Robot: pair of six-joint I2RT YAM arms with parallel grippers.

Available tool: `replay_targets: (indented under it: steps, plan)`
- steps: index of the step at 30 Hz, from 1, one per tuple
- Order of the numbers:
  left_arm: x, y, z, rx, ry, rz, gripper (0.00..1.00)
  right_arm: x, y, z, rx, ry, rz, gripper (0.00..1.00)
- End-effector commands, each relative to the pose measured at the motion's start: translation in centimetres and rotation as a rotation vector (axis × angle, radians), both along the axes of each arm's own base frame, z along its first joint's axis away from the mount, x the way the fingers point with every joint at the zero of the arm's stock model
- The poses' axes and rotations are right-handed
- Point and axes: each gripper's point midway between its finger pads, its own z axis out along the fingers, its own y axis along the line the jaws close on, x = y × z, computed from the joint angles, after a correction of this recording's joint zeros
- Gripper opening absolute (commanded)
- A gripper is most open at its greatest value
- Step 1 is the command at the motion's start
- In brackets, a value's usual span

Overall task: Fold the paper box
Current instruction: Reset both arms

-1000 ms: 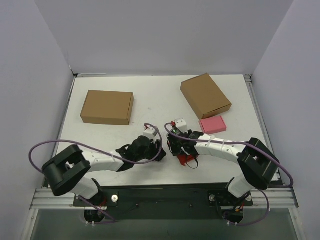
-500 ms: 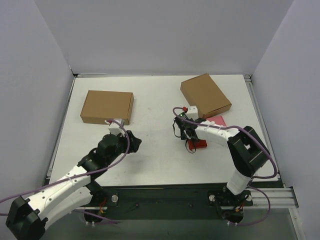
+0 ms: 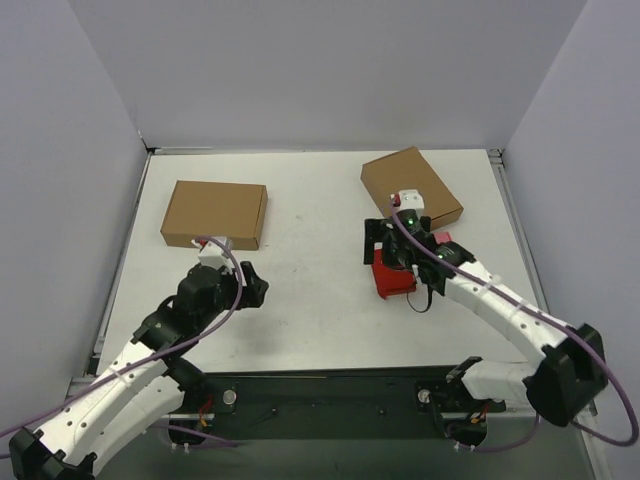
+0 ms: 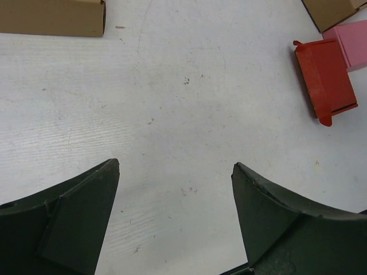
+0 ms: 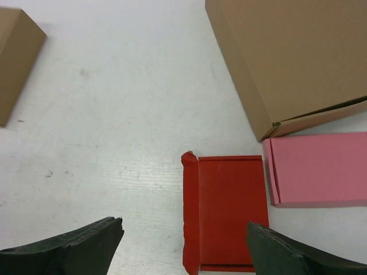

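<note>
Small bright red cardboard paper box (image 5: 229, 209) lies flat on white bench (image 5: 114, 114), right edge against small pink box (image 5: 318, 169), near large brown cardboard box (image 5: 287, 57). Looks folded shut; left-edge flap maybe untucked. Left gripper (image 4: 175, 166), right gripper (image 5: 184, 224): jaws wide, empty.

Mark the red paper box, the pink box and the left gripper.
paper box (image 5: 232, 209): right wrist view, middle of its flat red top panel.
pink box (image 5: 321, 169): right wrist view, middle of its top face.
left gripper (image 4: 175, 166): left wrist view, midway between its open fingertips.
</note>
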Motion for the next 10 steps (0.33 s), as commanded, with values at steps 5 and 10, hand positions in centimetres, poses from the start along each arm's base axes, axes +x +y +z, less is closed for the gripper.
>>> replay_targets:
  steps: [5, 10]
  plan:
    - [0.5, 1.7, 5.5, 0.07, -0.081, 0.031, 0.9, -2.4, -4.2, 1.9, 0.083, -0.053, -0.008, 0.96]
    - [0.6, 2.1, 6.7, 0.071, -0.104, 0.045, 0.9, -3.4, -6.4, 2.9, 0.087, -0.113, -0.053, 0.96]
